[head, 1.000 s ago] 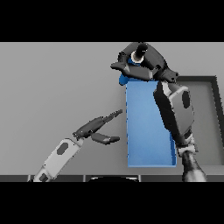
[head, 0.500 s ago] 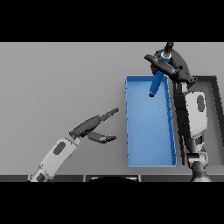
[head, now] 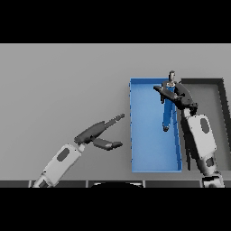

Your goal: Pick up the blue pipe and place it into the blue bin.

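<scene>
The blue pipe (head: 168, 115) is held in my right hand over the blue bin (head: 146, 135), close to the bin's right side. Its long side runs from under my right hand down to a dark end. I cannot tell if it rests on the bin floor. My right hand (head: 175, 92) is over the far right part of the blue bin, at the pipe's upper end. Its fingers are closed round the pipe. My left hand (head: 95, 132) is open over the table, left of the blue bin.
A dark grey bin (head: 200, 81) stands right of the blue bin, touching it. My right forearm (head: 201, 135) crosses over the border between the two bins. Bare grey table (head: 63, 85) stretches to the left and far side.
My right hand has moved nearer and to the right over the blue bin and still holds the pipe. The pipe has moved with the hand. The left hand has barely moved.
</scene>
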`<action>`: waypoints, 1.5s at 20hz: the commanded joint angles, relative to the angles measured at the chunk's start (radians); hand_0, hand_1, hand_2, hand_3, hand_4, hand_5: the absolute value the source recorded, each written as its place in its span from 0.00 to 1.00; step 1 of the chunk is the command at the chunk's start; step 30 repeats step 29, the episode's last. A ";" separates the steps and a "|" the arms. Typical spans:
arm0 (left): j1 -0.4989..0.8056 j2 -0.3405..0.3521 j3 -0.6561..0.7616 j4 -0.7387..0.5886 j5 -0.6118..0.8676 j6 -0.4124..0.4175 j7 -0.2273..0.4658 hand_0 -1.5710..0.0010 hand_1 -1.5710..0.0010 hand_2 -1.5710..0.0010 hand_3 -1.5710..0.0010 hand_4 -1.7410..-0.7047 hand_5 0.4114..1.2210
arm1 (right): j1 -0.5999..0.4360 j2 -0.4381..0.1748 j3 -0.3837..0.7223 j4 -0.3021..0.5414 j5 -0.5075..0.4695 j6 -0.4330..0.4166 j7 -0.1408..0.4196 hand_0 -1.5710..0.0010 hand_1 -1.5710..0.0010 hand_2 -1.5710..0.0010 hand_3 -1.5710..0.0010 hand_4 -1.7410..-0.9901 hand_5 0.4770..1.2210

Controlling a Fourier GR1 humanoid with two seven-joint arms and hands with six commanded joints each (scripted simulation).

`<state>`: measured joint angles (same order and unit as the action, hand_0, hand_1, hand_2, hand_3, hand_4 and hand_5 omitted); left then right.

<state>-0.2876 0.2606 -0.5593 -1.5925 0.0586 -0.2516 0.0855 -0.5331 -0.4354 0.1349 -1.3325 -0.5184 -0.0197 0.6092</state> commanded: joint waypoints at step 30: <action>-0.017 0.019 0.020 0.037 -0.001 -0.010 -0.019 1.00 1.00 1.00 1.00 0.88 0.08 | -0.122 -0.312 0.617 0.035 -0.287 -0.135 -0.004 0.99 0.99 0.99 0.99 0.74 0.39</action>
